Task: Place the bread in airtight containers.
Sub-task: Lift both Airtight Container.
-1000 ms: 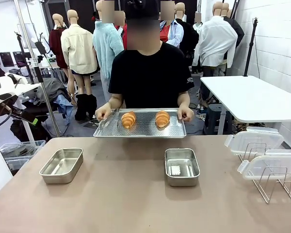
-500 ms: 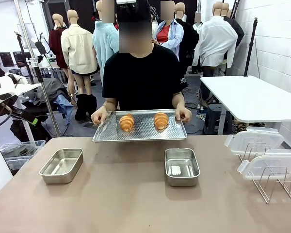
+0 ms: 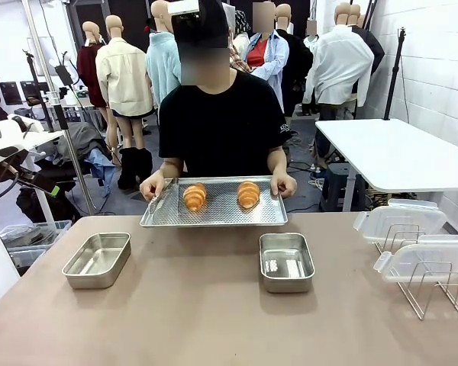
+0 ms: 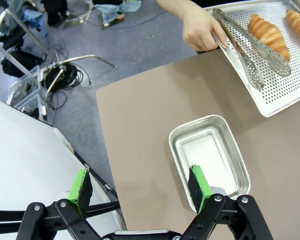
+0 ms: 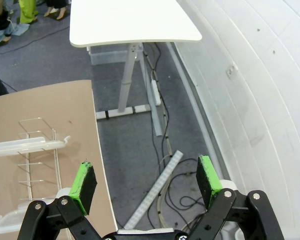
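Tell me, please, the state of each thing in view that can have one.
Tray, held by the person's hands.
Croissants, both lying on the tray.
Tongs, lying on the tray.
Left tin, open, empty.
Right tin, open, no bread inside.
Clear lids, off the tins, on the wire rack.
Left gripper, open, empty.
Right gripper, open, empty.

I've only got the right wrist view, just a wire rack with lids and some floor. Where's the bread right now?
Observer: The croissants lie side by side on a perforated tray, which a person holds by both ends at the table's far edge.
Operator: Okay, and are the tins out and ready?
Observer: Yes. The left tin and the right tin sit on the table, lidless, with no bread in either.
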Available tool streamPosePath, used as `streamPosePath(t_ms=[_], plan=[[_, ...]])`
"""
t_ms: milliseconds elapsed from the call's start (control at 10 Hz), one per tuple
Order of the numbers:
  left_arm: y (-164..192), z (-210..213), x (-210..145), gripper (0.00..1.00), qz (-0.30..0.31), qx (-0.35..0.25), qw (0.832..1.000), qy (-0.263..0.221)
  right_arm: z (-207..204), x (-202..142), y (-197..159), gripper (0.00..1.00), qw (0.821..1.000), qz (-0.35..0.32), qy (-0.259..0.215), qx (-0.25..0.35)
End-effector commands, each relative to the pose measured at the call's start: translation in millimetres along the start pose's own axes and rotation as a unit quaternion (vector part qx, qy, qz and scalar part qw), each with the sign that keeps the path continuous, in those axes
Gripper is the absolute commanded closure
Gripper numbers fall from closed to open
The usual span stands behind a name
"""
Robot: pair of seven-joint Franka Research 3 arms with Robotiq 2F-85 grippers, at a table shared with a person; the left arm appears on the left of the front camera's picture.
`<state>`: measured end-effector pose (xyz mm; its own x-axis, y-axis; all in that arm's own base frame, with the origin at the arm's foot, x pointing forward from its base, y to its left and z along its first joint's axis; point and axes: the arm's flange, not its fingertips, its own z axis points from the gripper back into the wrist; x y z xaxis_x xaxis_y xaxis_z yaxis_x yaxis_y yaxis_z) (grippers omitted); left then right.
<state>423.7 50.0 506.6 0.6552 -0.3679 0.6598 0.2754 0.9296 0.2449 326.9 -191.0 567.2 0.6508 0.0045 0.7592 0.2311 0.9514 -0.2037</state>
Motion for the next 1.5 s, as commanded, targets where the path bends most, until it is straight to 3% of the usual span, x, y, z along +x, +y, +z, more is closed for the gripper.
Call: streamPosePath(t_ms=[0, 400, 600, 800, 900, 1000, 1100, 1200, 1300, 1400], plan=[[1.6, 0.9, -0.7, 0.00, 0.003, 0.002, 1.000, -0.001, -2.8, -2.2, 0.2, 0.00, 1.000, 0.005, 0.004, 0.001], [0.0, 0.0, 0.0, 0.00, 0.000, 0.000, 1.000, 0.000, 0.0, 0.0, 0.0, 0.00, 1.000, 0.000, 0.000, 0.000], [-31.4, 28.2, 52.0, 0.00, -0.038, -0.018, 0.999, 0.017, 34.2, 73.8, 61.4, 0.00, 0.997, 0.055, -0.036, 0.028], [-49.4, 53.9, 76.2, 0.00, -0.081, -0.012, 0.996, 0.038, 78.4, 116.6, 122.0, 0.00, 0.993, 0.093, -0.029, 0.068], [-57.7, 58.5, 84.2, 0.00, -0.100, -0.001, 0.993, 0.068, 100.7, 131.0, 156.0, 0.00, 0.987, 0.105, 0.002, 0.120], [-59.3, 55.6, 88.7, 0.00, -0.093, 0.022, 0.991, 0.094, 108.3, 136.7, 192.0, 0.00, 0.977, 0.131, 0.070, 0.151], [-58.3, 47.9, 90.3, 0.00, -0.090, 0.021, 0.989, 0.119, 104.2, 136.7, 228.6, 0.00, 0.973, 0.142, 0.124, 0.131], [-55.0, 32.7, 87.7, 0.00, -0.085, 0.000, 0.986, 0.143, 85.3, 129.3, 264.1, 0.00, 0.952, 0.143, 0.194, 0.191], [-46.9, 20.7, 81.2, 0.00, -0.068, 0.007, 0.986, 0.153, 70.6, 119.1, 295.7, 0.00, 0.950, 0.092, 0.218, 0.204], [-37.4, 3.3, 71.9, 0.00, -0.045, -0.020, 0.986, 0.159, 58.5, 102.5, 320.5, 0.00, 0.947, 0.086, 0.233, 0.206]])
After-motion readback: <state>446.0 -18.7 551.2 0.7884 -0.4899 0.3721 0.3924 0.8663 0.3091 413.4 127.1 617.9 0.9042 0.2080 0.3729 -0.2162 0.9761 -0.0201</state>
